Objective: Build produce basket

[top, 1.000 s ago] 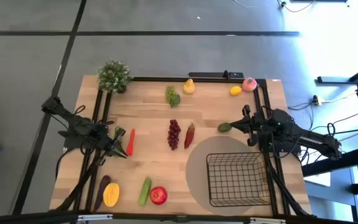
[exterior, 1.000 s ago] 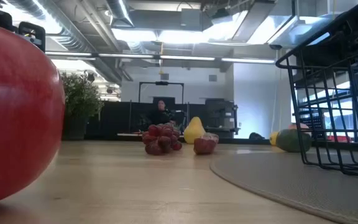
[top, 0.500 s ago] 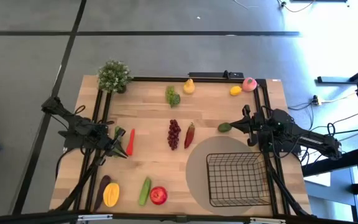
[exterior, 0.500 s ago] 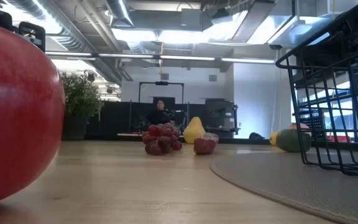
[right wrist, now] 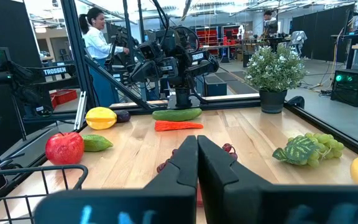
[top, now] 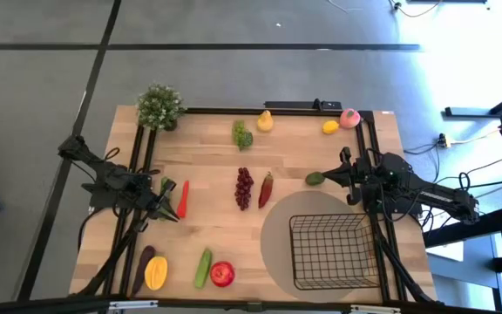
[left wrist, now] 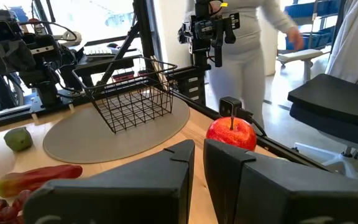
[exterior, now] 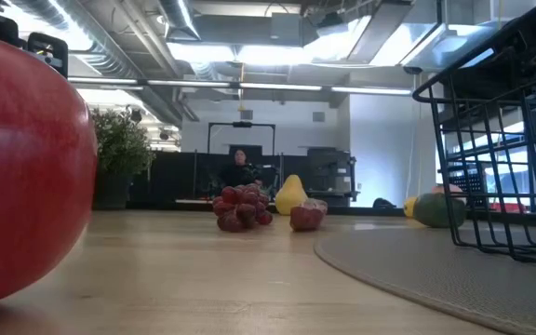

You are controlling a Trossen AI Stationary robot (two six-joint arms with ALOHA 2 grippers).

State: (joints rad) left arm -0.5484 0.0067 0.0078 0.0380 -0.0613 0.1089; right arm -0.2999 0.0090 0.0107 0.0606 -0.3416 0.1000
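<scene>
Wooden table (top: 207, 166) holds the empty basket (top: 334, 251) on a round mat (top: 277, 228); produce lies scattered, apple (top: 222, 274) near. Nothing has moved lately: left gripper (top: 166, 209) nearly closed, right gripper (top: 331, 177) shut, both empty. Filling hasn't begun.

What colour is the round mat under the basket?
The mat under the basket is grey-beige. The high view shows it best.
</scene>
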